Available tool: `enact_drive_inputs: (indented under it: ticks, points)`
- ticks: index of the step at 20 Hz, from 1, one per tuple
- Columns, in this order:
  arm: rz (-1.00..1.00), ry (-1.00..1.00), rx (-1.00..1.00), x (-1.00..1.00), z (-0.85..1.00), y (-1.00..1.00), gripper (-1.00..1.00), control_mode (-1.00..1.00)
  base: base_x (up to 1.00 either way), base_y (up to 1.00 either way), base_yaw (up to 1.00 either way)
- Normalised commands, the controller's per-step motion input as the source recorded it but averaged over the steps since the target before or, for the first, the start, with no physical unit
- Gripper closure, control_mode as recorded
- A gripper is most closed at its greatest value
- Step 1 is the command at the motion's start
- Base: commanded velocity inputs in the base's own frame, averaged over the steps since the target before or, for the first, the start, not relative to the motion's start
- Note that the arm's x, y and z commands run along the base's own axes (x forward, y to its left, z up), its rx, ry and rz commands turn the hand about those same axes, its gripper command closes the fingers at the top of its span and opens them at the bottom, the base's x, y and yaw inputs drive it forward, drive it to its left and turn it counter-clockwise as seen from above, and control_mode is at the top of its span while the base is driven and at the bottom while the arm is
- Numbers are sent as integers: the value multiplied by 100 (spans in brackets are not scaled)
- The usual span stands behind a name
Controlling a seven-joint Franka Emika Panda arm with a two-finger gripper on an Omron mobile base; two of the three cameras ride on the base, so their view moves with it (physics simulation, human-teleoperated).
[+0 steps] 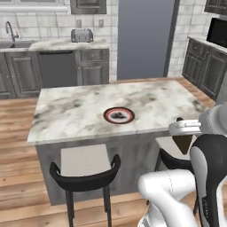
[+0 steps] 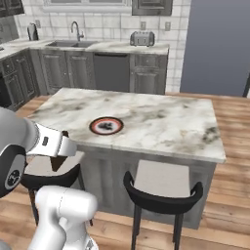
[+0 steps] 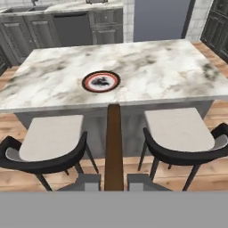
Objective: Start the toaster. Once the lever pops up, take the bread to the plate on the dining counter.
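Marble dining counter (image 3: 178, 71) bears the plate (image 3: 101, 82); fingers (image 3: 114, 181) clench edge-on bread (image 3: 114, 142).

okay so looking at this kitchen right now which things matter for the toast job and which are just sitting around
Part of the job:
bread, clamped edge-on in the gripper
plate
dining counter
toaster

Just there:
two stools
sink tap
dishwasher

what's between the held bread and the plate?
In the hand view: the gap between two stools, then the dining counter edge and bare marble up to the plate. The bread is edge-on.
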Motion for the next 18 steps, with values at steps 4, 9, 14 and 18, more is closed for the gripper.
enact_drive_inputs:
  ticks: [4, 9, 14, 18]
  points:
    - [0, 0, 0, 0, 0, 0, 100, 100, 46, 0, -28]
    - [0, 0, 0, 0, 0, 0, 100, 100, 54, 0, -12]
    - [0, 0, 0, 0, 0, 0, 100, 100, 55, 1, -1]
    - [0, 0, 0, 0, 0, 0, 100, 100, 56, 1, 0]
